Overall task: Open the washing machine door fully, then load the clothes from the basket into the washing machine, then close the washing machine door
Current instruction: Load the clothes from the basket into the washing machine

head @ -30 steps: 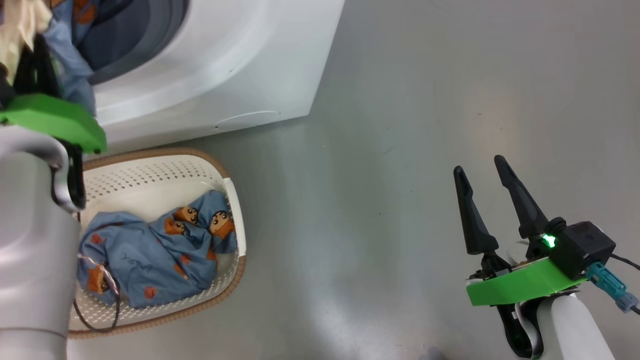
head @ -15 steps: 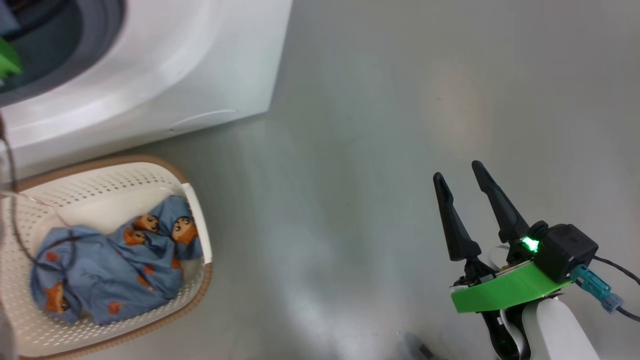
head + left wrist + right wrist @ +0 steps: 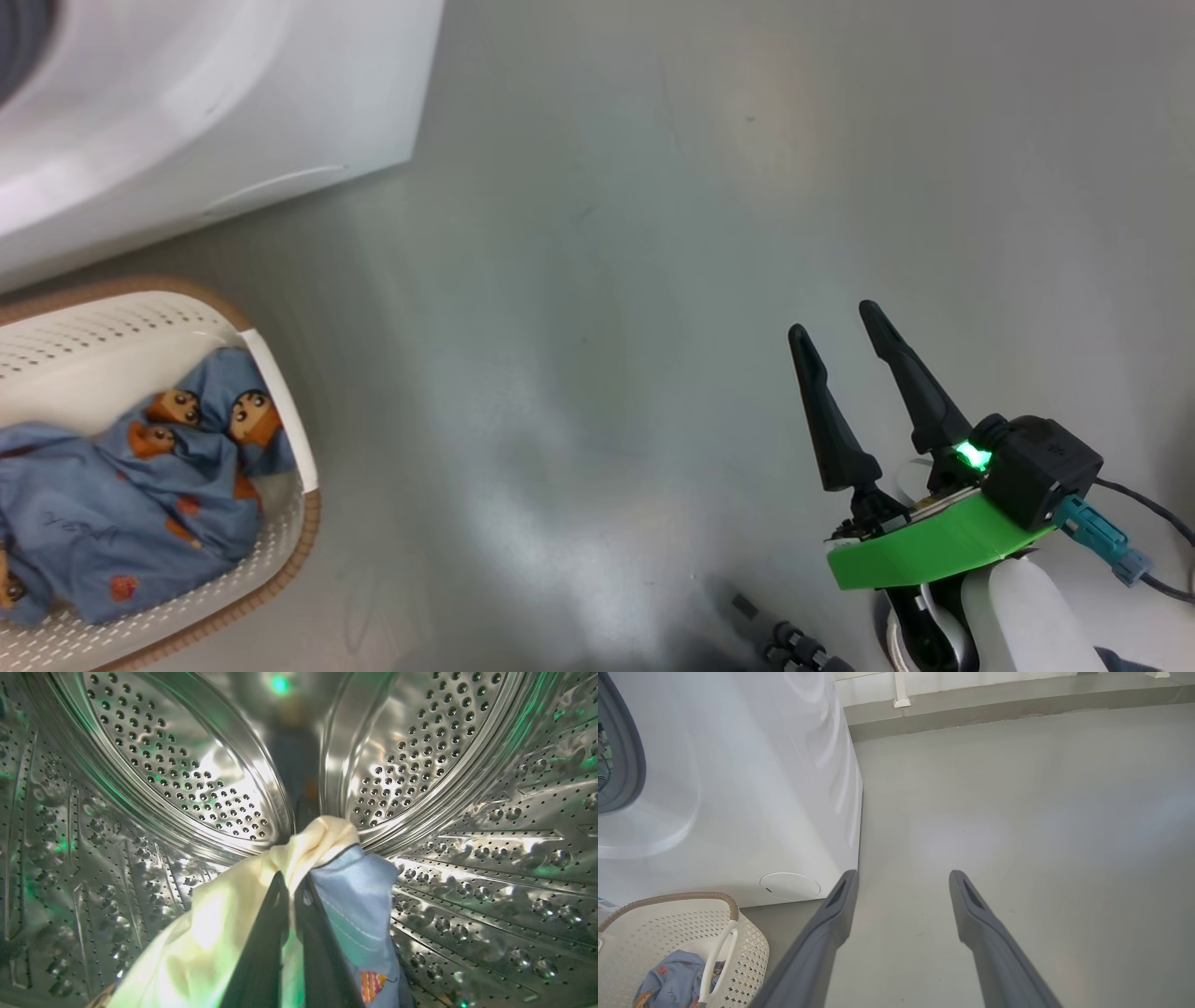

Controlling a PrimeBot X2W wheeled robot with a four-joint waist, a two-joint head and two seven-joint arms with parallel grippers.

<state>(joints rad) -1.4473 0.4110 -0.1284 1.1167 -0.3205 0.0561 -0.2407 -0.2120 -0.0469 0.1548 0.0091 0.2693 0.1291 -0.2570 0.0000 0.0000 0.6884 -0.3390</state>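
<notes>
Left gripper [image 3: 292,879] at bottom centre clamped on cream and blue clothes [image 3: 355,891], steel drum [image 3: 187,779] beyond, right gripper [image 3: 836,322] lower right spread open over floor [image 3: 597,280], basket [image 3: 103,322] lower left holding more clothes, washing machine [image 3: 233,103] upper left

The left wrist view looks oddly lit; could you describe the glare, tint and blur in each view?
Left wrist view: green tint and glints on the steel drum, far end blurred. Head view: glare on the floor. Right wrist view: evenly lit.
</notes>
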